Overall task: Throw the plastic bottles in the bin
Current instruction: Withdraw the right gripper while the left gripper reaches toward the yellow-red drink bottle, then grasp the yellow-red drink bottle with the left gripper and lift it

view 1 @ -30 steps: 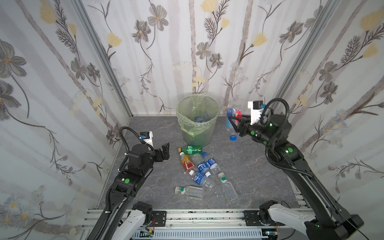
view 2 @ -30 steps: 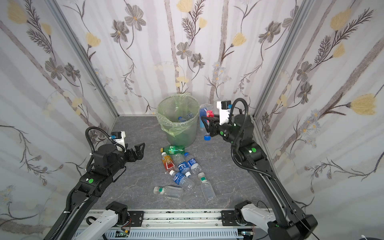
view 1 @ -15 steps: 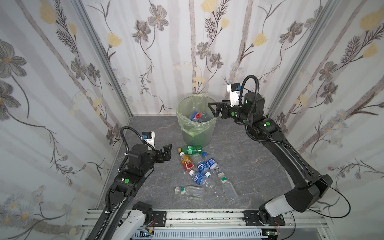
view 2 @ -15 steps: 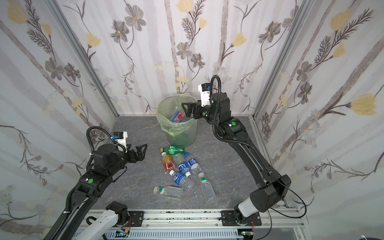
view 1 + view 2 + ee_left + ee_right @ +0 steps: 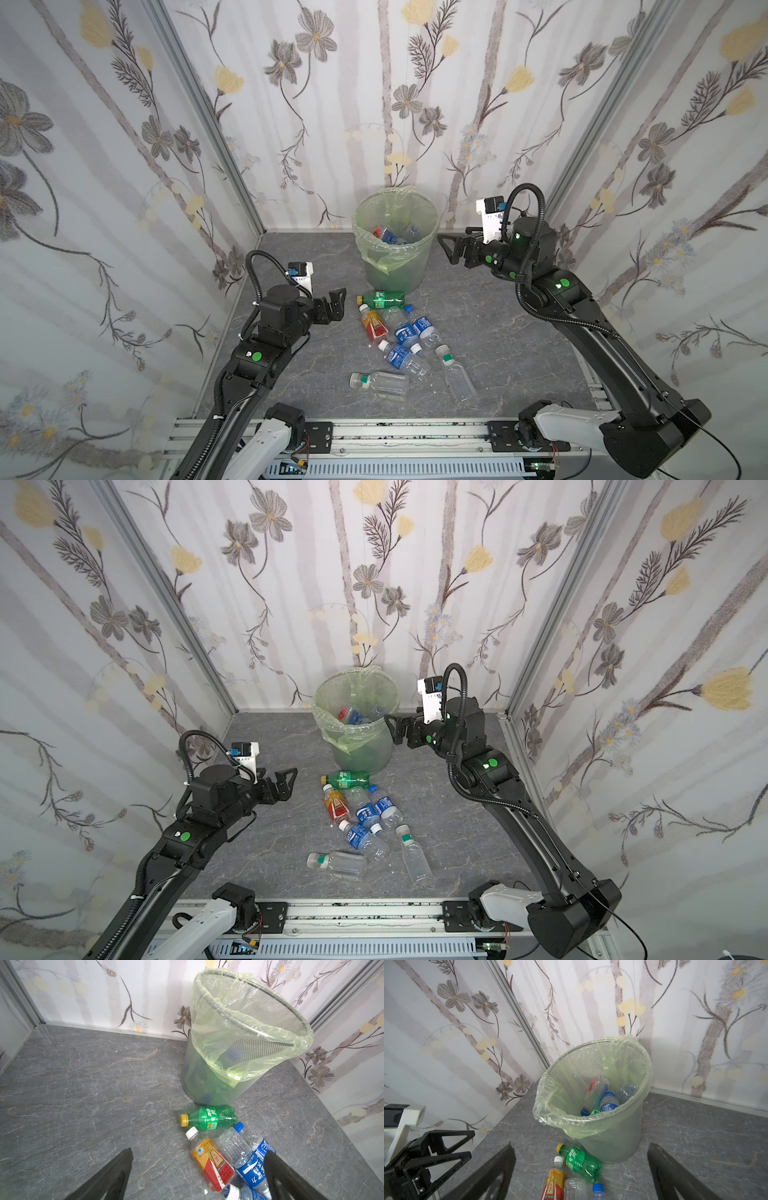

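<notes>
The bin (image 5: 399,270) (image 5: 361,750) stands at the back wall and holds several bottles (image 5: 600,1095). In front of it, plastic bottles lie in a heap on the grey floor: a green one (image 5: 380,298) (image 5: 209,1119) against the bin's foot, an orange-red labelled one (image 5: 372,325) (image 5: 212,1165), blue-labelled ones (image 5: 405,332) and two clear ones with green neck bands. My left gripper (image 5: 338,305) (image 5: 198,1151) hangs open just left of the heap, holding nothing. My right gripper (image 5: 446,249) (image 5: 581,1145) is open and empty beside the bin's right rim.
Flowered wall panels close in the left, back and right sides. A metal rail (image 5: 395,432) with both arm bases runs along the front edge. The left gripper (image 5: 446,1147) also shows in the right wrist view.
My right gripper carried a bottle from right of the bin to over it, opened and let it fall in, then drew back to the right. The left gripper edged toward the heap.
</notes>
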Tool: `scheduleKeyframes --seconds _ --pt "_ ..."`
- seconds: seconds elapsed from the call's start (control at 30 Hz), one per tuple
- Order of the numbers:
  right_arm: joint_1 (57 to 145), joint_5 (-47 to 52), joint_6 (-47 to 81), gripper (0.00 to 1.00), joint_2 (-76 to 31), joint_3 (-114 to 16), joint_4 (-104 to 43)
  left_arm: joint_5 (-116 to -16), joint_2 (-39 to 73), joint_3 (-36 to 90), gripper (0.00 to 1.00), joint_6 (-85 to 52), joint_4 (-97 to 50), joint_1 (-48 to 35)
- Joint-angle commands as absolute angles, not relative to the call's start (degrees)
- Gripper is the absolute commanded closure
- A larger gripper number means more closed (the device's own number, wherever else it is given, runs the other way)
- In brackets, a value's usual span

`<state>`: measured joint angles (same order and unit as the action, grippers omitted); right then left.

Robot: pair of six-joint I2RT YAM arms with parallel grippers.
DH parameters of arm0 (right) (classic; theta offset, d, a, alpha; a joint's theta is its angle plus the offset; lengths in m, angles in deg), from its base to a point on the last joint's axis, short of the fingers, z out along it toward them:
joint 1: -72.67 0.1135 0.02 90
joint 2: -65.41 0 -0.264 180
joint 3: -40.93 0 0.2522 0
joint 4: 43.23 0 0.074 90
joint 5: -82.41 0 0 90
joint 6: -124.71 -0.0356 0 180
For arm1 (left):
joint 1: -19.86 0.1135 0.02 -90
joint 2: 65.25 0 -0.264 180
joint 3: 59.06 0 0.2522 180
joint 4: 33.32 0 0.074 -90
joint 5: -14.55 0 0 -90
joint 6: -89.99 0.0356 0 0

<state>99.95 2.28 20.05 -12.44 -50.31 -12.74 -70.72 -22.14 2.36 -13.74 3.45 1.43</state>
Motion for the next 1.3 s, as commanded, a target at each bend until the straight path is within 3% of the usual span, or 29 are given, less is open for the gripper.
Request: scheduleKeyframes --seconds 0.0,0.13,0.5,0.7,0.9,1.27 --pt "99.25 -1.04 21.89 0.00 -9.06 -46.89 -10.22 -70.05 -21.77 2.47 0.00 -14.25 3.03 1.48" --pt "97.98 -2.05 22.84 0.00 -3.91 -40.89 -9.61 -69.82 -21.17 2.13 0.00 -14.91 3.03 1.44" --pt "94.53 -1.45 23.55 0.00 1.69 -33.95 -9.05 -56.56 -16.12 0.38 0.00 -20.79 5.28 1.30" --pt "94.36 -0.56 23.81 0.00 0.90 -33.06 -10.30 -60.44 -9.17 -0.99 0.00 -28.95 5.58 0.54" --pt "94.23 -0.12 24.15 0.00 0.56 -32.34 -11.19 -68.08 -2.80 -0.42 0.00 -31.97 4.51 -5.31" --pt "93.82 -0.33 24.44 0.00 1.63 -30.58 -11.73 -71.25 10.41 -2.75 0.02 -38.47 -7.91 -11.79"
